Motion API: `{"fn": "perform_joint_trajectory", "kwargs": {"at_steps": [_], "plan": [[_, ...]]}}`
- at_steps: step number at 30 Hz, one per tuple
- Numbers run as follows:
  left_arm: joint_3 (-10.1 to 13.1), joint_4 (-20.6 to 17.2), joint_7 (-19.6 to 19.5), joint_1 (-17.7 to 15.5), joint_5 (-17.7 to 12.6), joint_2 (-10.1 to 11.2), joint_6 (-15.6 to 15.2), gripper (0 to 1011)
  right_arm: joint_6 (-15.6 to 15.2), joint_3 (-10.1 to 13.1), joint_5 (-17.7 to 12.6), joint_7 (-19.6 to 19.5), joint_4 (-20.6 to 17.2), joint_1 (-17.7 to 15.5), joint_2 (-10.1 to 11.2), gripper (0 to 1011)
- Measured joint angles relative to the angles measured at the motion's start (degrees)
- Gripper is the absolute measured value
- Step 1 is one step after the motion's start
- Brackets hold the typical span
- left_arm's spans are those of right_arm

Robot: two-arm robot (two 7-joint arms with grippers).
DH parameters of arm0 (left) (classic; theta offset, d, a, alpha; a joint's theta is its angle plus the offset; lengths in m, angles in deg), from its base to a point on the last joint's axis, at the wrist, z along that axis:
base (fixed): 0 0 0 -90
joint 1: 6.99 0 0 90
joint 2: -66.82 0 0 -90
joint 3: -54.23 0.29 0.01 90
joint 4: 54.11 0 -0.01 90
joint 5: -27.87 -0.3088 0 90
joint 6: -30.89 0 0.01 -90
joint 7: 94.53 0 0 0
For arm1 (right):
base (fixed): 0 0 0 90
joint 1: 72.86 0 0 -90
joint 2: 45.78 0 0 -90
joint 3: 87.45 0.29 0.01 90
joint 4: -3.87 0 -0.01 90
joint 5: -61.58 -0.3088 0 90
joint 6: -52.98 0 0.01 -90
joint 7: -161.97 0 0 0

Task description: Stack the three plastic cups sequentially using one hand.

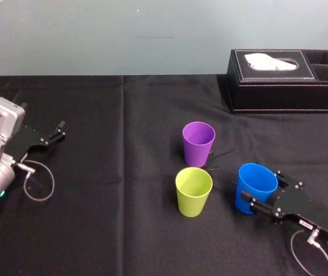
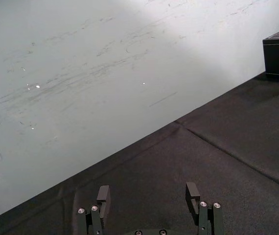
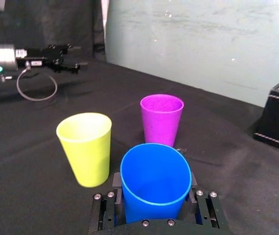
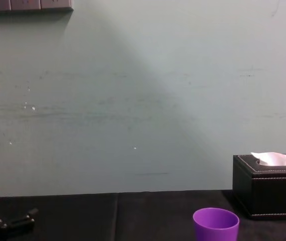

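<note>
Right hand (image 1: 264, 190) grips smooth tapered blue cup (image 1: 255, 181), left hand (image 1: 60, 130) parked.

Ahead of me a pale grey-green wall (image 4: 143, 100), scuffed and flecked, lighter toward my right, carries switch plates (image 4: 27, 5) high at the left. My tabletop (image 1: 95, 230) wears a black cloth with a crease running away from me; a black tissue box (image 1: 285, 80) sits at its far right
</note>
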Motion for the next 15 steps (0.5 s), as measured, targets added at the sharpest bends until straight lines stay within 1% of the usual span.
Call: {"fn": "perform_joint_trajectory", "kwargs": {"at_steps": [2,3,6,7,8,9,13,15], "plan": [[0.0,0.0,0.0,0.0,0.0,0.0,0.0,1011,-0.4,0.7,-0.2,-0.4,-1.0,-0.7,0.1,738],[0.0,0.0,0.0,0.0,0.0,0.0,0.0,1011,-1.1,1.4,-0.4,-0.8,-2.6,-1.5,0.3,737],[0.0,0.0,0.0,0.0,0.0,0.0,0.0,1011,-2.8,2.4,-1.0,-1.4,-4.9,-2.4,0.9,738],[0.0,0.0,0.0,0.0,0.0,0.0,0.0,1011,-4.1,3.2,-1.4,-1.7,-6.5,-3.0,1.4,738],[0.0,0.0,0.0,0.0,0.0,0.0,0.0,1011,-4.6,3.5,-1.6,-1.8,-7.2,-3.2,1.6,738],[0.0,0.0,0.0,0.0,0.0,0.0,0.0,1011,-5.8,4.0,-1.9,-2.1,-8.8,-3.5,2.1,738],[0.0,0.0,0.0,0.0,0.0,0.0,0.0,1011,-7.8,4.8,-2.4,-2.2,-11.9,-3.1,3.0,738],[0.0,0.0,0.0,0.0,0.0,0.0,0.0,1011,-9.1,4.8,-2.6,-2.4,-13.2,-1.9,3.2,738]]}}
